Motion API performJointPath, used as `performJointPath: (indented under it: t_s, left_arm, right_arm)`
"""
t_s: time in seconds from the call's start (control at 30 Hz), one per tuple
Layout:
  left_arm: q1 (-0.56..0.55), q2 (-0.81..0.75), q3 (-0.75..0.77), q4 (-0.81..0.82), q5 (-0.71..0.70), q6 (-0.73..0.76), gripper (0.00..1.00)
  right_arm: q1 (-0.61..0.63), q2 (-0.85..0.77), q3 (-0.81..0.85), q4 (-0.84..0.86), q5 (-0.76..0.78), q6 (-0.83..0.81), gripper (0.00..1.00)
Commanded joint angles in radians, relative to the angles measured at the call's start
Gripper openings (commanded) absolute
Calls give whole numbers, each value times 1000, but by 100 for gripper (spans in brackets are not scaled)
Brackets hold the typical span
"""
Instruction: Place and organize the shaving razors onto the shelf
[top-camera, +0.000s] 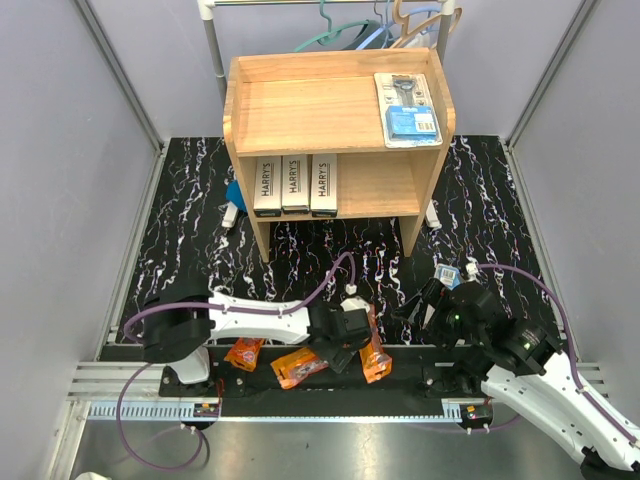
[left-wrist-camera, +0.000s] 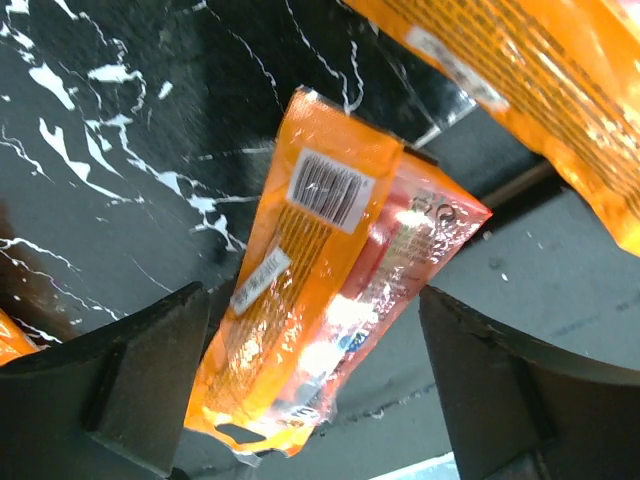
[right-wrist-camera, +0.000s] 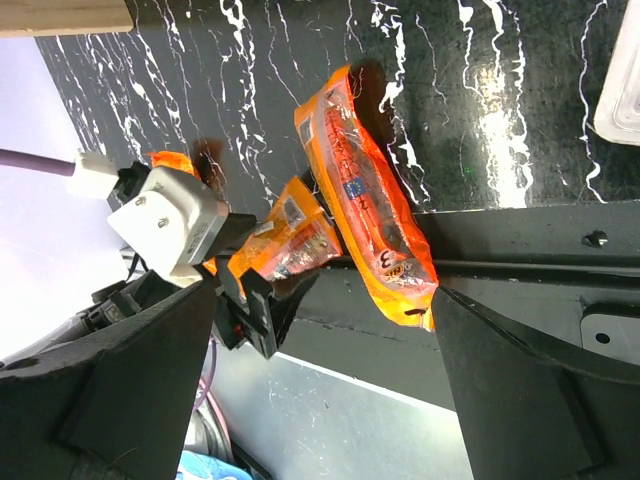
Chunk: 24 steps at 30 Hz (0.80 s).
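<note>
High rear overview, close downward wrist views, sharing orange packets (right-wrist-camera: 370, 200)

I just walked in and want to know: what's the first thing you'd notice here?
Probably the bright orange packets lying along the near edge of the black marbled table, with the left end effector open over one. Behind them stands a wooden shelf, three Harry's boxes on its lower tier and a blue blister pack on top.

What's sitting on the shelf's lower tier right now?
Three Harry's boxes lie side by side on the lower tier of the shelf, toward its left. The right part shows bare wood. The tier's back is hidden under the top.
</note>
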Motion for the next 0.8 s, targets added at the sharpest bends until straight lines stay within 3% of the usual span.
performJointPath:
  t_s: [0.0,0.03,0.13,0.17,0.27,0.63,0.77]
  left_arm:
    - [-4,42,50,0,-53,-1,77]
    - [-4,51,51,0,-53,-1,71]
    - [-7,88,62,-1,-45,5,37]
    - [-9,99,70,-6,-44,7,21]
    - [-10,77,81,-37,-59,-1,15]
    - [-7,-101,179,-253,-208,-59,11]
    - [39,-203,184,-256,-219,-87,2]
  right_arm:
    - [1,-5,-3,-9,5,8,100]
    - [1,-5,-1,-9,6,10,100]
    - [1,-14,0,-9,5,8,100]
    - [1,-15,2,-9,6,8,100]
    - [1,-15,-1,-8,8,10,100]
    - [1,47,6,124,-57,-18,100]
    - [0,83,41,178,-83,-47,100]
